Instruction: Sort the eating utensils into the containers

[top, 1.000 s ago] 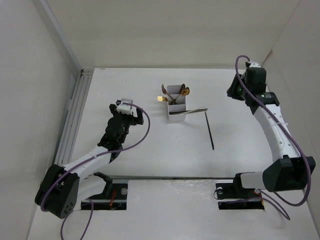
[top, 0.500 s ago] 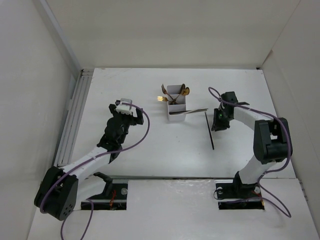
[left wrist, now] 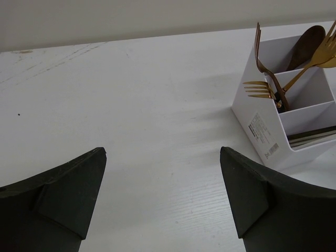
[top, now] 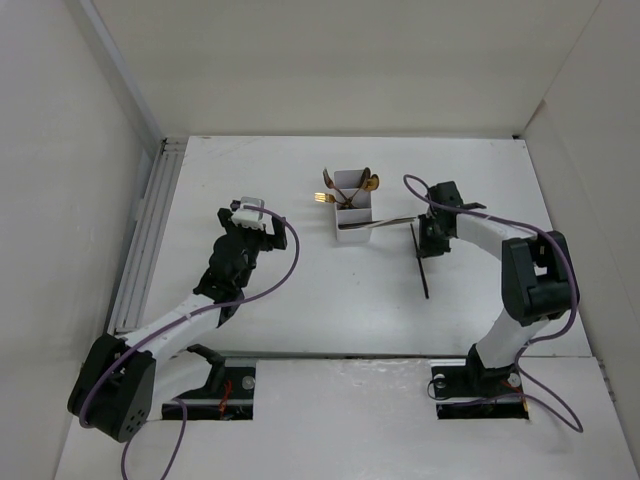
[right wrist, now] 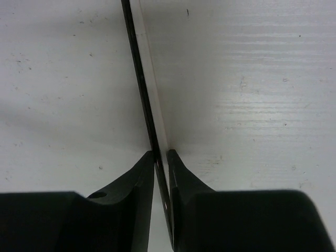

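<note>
My right claw (top: 424,240) is pressed together on a dark chopstick (top: 421,268) near its middle. In the right wrist view, the two fingertips (right wrist: 149,163) pinch the thin rod (right wrist: 142,89) from either side, low over the white table (top: 300,290). From above, the chopstick runs past the claw back toward my bases, to the right of the white three-compartment box (top: 352,212) and apart from it. I cannot tell whether the pinched end is off the table.

My left claw (left wrist: 163,178) is spread wide and holds nothing. It hovers to the left of the box, well apart from it, and faces the far side of the table.

The box (left wrist: 257,126) stands near the middle of the table. Gold-headed forks (left wrist: 255,89) and a spoon (left wrist: 310,39) stand in its two farther compartments. Silvery chopsticks (top: 392,222) lie in the nearest one and stick out over the rim to the right — their tips end just beside my right claw.
</note>
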`<state>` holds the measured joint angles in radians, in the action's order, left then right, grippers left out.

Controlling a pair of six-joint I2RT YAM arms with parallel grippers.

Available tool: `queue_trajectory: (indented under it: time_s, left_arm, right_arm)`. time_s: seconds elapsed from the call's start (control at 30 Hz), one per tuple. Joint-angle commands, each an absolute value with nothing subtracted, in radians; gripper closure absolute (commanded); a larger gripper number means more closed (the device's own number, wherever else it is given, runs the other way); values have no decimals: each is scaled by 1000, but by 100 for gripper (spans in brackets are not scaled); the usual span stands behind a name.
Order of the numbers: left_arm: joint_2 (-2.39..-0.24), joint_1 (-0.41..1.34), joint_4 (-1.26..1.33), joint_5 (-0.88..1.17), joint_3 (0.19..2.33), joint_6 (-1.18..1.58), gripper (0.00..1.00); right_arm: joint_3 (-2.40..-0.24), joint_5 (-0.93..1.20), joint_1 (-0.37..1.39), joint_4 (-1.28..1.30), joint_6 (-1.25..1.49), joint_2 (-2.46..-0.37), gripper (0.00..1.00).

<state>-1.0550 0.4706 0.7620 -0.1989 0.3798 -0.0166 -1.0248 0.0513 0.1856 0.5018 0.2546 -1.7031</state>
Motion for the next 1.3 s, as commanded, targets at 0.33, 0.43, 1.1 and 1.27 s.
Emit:
queue_trajectory:
  time_s: [0.33, 0.43, 1.1, 1.27]
  left_arm:
    - [-1026, 476, 796, -202, 364, -3, 12]
    - [-1026, 476, 805, -202, 364, -3, 12]
    - [-1035, 476, 815, -192, 364, -12, 12]
    - [-1035, 476, 804, -192, 364, -12, 12]
  right_arm:
    - [-1081, 6, 196, 503, 249, -1710, 68]
    - [-1081, 6, 196, 503, 249, -1710, 74]
    - [-1032, 47, 126, 446, 250, -1666, 78]
    - [-1012, 86, 126, 405, 268, -1684, 77]
